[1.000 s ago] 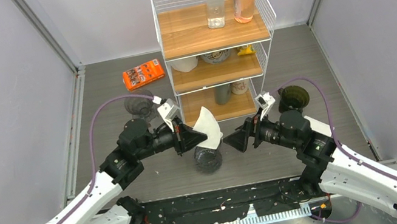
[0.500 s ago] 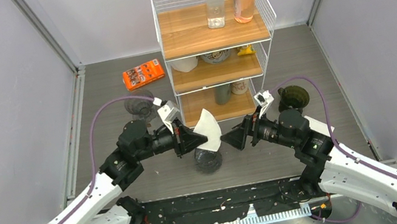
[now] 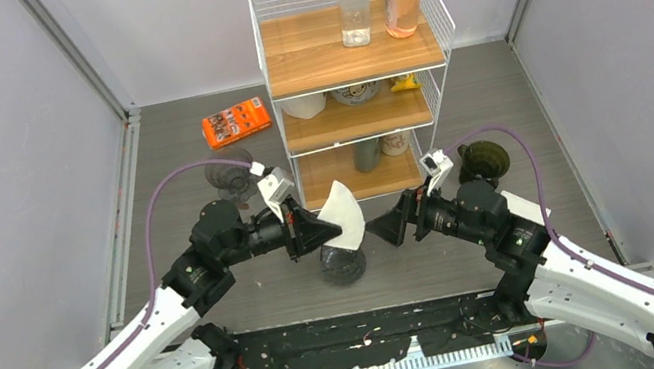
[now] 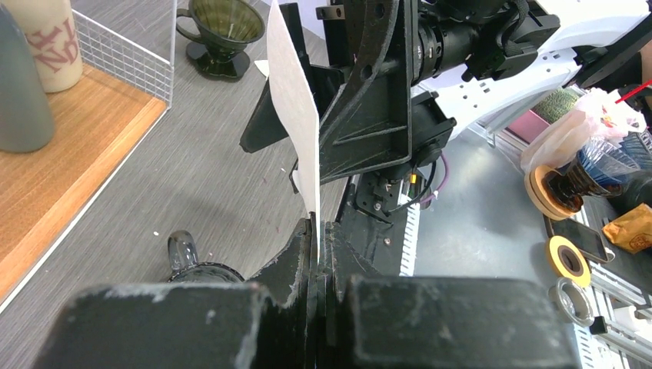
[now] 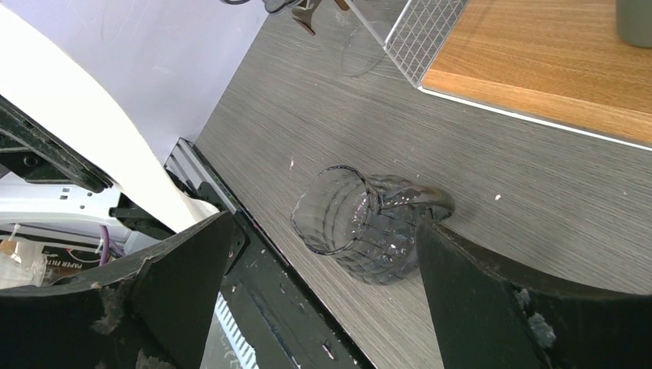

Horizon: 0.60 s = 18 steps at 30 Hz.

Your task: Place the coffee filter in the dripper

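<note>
My left gripper is shut on the lower edge of a white paper coffee filter, held upright above the table. In the left wrist view the filter rises edge-on from the shut gripper. A smoky ribbed glass mug with a handle stands on the table just below the filter and shows in the right wrist view. My right gripper is open and empty, facing the filter from the right. In its own view the gripper frames the mug, with the filter at left.
A three-tier wire and wood shelf stands behind, with two bottles on top and cups on the lower tiers. A dark green cone dripper sits right of it, a clear glass piece left of it, and an orange packet further back.
My right gripper has barely moved. My left gripper, still holding the filter, has barely shifted.
</note>
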Tool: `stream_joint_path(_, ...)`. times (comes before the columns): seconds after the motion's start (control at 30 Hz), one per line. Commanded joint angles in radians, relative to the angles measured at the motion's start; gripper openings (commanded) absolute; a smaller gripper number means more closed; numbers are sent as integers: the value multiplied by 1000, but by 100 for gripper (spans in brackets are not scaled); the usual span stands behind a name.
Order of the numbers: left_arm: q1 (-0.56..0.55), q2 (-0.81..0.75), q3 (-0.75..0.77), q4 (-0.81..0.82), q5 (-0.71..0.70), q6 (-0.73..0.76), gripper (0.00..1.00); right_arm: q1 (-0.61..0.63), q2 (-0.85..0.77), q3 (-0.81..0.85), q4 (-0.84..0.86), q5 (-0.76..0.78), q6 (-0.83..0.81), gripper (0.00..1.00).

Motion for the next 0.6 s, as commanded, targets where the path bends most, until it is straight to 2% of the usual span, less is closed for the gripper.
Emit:
stream_joint_path(0.0,-4,-11,1,63,26,-7,0,2,-6,40,42,-13,-16,95)
stream_joint_path(0.33,-4,-3,-1,68,32,-15,0,2,-16,48,71,-85,-10,95)
stream_joint_path(0.57,-4,-4,0,56,6,-12,0,2,-20,74,19,-81,-18,95)
